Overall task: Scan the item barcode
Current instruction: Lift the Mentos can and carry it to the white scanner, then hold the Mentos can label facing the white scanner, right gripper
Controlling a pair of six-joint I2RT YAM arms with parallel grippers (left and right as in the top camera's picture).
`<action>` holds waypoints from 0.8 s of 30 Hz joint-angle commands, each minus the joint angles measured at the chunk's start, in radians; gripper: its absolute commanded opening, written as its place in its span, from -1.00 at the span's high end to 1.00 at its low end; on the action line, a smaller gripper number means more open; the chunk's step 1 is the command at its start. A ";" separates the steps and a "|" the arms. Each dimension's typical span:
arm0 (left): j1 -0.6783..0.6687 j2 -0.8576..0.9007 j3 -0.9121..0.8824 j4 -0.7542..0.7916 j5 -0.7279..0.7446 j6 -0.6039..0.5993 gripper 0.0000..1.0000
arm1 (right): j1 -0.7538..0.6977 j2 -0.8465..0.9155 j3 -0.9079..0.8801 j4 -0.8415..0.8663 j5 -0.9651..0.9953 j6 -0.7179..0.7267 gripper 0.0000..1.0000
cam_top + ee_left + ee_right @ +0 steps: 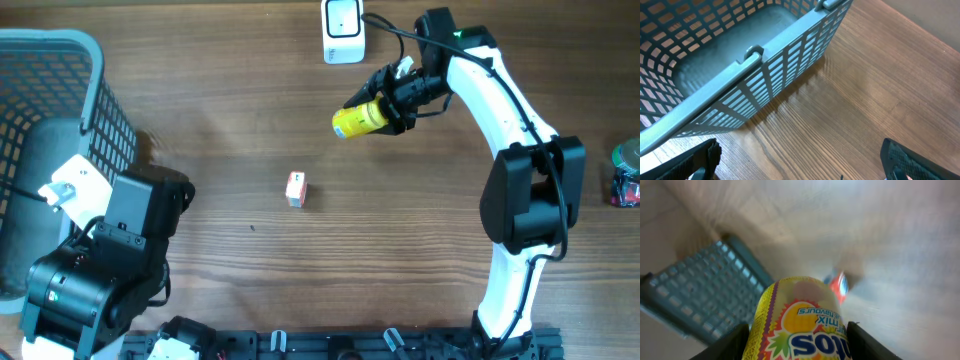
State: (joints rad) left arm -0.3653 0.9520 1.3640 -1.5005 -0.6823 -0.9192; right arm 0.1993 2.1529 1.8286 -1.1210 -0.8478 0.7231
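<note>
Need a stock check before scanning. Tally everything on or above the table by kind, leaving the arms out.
Baskets: 1, the grey basket
Scanners: 1, the white scanner
Candy tubes: 1, the yellow tube
Small boxes: 1, the red-and-white box
Unclear items at the right edge: 2, the green-topped round item and the dark item, partly cut off
Total: 6

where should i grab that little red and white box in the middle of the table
Likely from straight above, jaws closing across its narrower width at mid-length. The small red and white box lies alone on the wooden table, nothing touching it, so both longer sides are free.
</note>
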 commanded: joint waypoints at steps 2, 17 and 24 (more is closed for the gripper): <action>0.006 0.000 -0.010 -0.001 0.004 -0.013 -1.00 | -0.001 -0.034 0.013 0.134 0.158 -0.079 0.03; 0.006 0.000 -0.010 0.000 0.004 -0.013 -1.00 | 0.000 -0.033 0.013 0.632 0.455 -0.309 -0.04; 0.006 0.000 -0.010 0.005 0.004 -0.013 -1.00 | 0.002 -0.006 0.012 0.845 0.489 -0.304 -0.05</action>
State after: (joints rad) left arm -0.3653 0.9520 1.3640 -1.5002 -0.6819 -0.9195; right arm 0.1993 2.1529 1.8275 -0.3290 -0.3779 0.4385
